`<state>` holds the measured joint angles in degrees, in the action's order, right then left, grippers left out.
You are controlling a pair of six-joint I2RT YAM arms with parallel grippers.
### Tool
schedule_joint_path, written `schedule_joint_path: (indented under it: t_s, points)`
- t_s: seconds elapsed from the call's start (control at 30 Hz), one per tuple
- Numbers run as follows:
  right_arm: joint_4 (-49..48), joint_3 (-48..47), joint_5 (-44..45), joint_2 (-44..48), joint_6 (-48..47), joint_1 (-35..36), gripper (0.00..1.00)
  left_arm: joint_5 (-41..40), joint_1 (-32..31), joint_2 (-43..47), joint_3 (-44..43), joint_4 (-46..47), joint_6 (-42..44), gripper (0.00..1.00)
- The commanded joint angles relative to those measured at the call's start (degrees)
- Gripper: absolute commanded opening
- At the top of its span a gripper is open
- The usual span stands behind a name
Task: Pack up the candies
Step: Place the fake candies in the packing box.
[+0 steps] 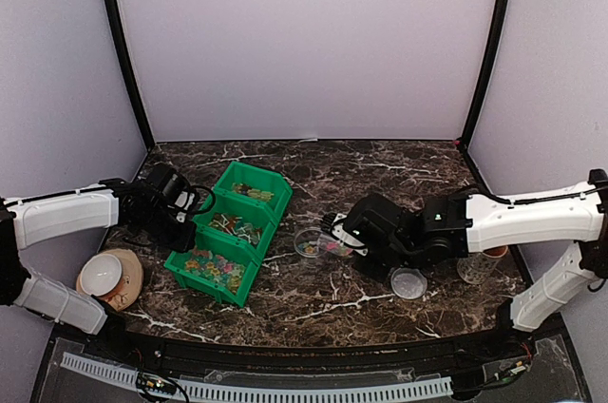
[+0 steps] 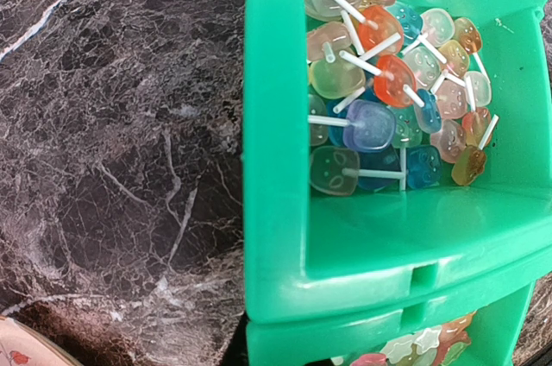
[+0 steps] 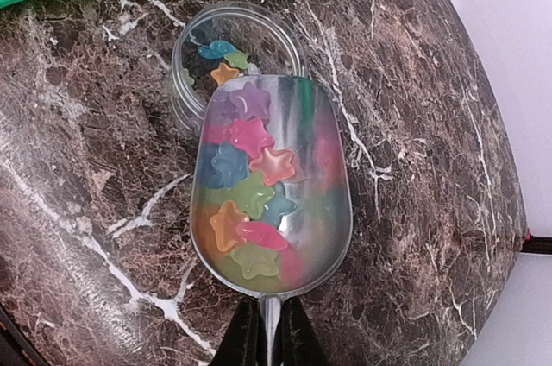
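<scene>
Star-shaped candies (image 3: pixel 250 193) in mixed colours lie in a metal scoop (image 3: pixel 323 167). My right gripper (image 3: pixel 270 336) is shut on the scoop's handle. The scoop's front lip rests over a clear round tub (image 3: pixel 181 68) with a few candies (image 3: pixel 222 59) inside; in the top view the tub (image 1: pixel 309 243) sits just left of that gripper (image 1: pixel 334 230). My left gripper (image 1: pixel 180 222) is shut at the left wall of the green bins (image 1: pixel 249 175). In the left wrist view its fingers are hidden under the bin rim (image 2: pixel 276 236). That bin holds lollipop candies (image 2: pixel 388 81).
The tub's lid (image 1: pixel 408 282) lies on the marble table, right of the tub. A clear cup (image 1: pixel 478 268) stands under my right arm. A white bowl (image 1: pixel 100 273) sits on a tan plate (image 1: pixel 130 275) at the near left. Purple walls close in the sides.
</scene>
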<state>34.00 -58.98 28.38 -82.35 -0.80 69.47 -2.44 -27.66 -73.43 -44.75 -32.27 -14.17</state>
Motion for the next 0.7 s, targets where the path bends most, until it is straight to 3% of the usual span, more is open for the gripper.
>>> schedule_joint_path:
  t_s: [0.0,0.67]
  points:
    - [3.2,-3.0,1.7,-0.9,0.0,-0.2,0.00,1.4,-0.4,2.2,-3.1,7.4,-1.2,0.00]
    - [15.5,-13.8,3.0,-6.6,-1.0,0.5,0.00,1.4,-0.3,3.0,-3.1,7.3,-1.3,0.00]
